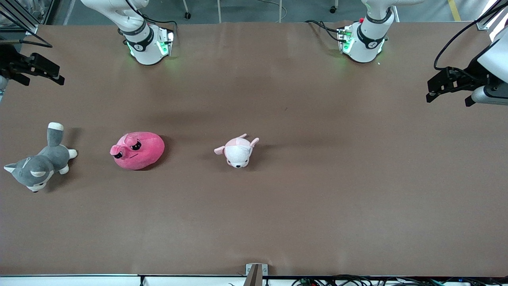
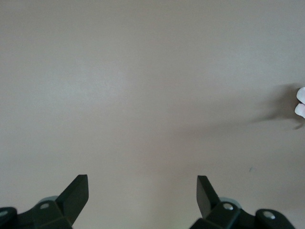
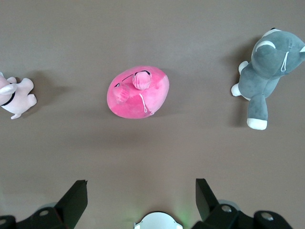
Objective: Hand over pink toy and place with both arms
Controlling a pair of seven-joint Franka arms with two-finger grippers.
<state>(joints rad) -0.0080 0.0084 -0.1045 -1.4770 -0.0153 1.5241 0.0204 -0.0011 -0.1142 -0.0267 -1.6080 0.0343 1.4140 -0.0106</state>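
The pink toy [image 1: 137, 150], a round hot-pink plush with dark droopy eyes and a small snout nub, lies on the brown table [image 1: 317, 198], toward the right arm's end and free of both grippers. Just beside it, nearer that end, lies the grey-and-white husky plush [image 1: 39, 163] on its side, its white-tipped tail sticking out. Toward the middle of the table and well apart from the pink toy lies the pale pink-and-white puppy plush [image 1: 238, 151]. All three toys sit at about the same distance from the front camera.

In the right wrist view the pink toy [image 3: 138, 91] appears between the husky [image 3: 267, 71] and the puppy [image 3: 14, 98], and the right gripper [image 3: 141, 195] shows both black fingertips [image 3: 76, 193] set wide apart with nothing between them. In the front view the right gripper [image 1: 55, 77] hangs in the air over the table edge at the right arm's end.

The left gripper [image 1: 434, 93] hangs over the table edge at the left arm's end. In the left wrist view the left gripper [image 2: 143, 193] has its jaws spread wide and empty over bare table [image 2: 143, 86], with a small white-pink fragment of the puppy [image 2: 300, 102] at the picture's edge
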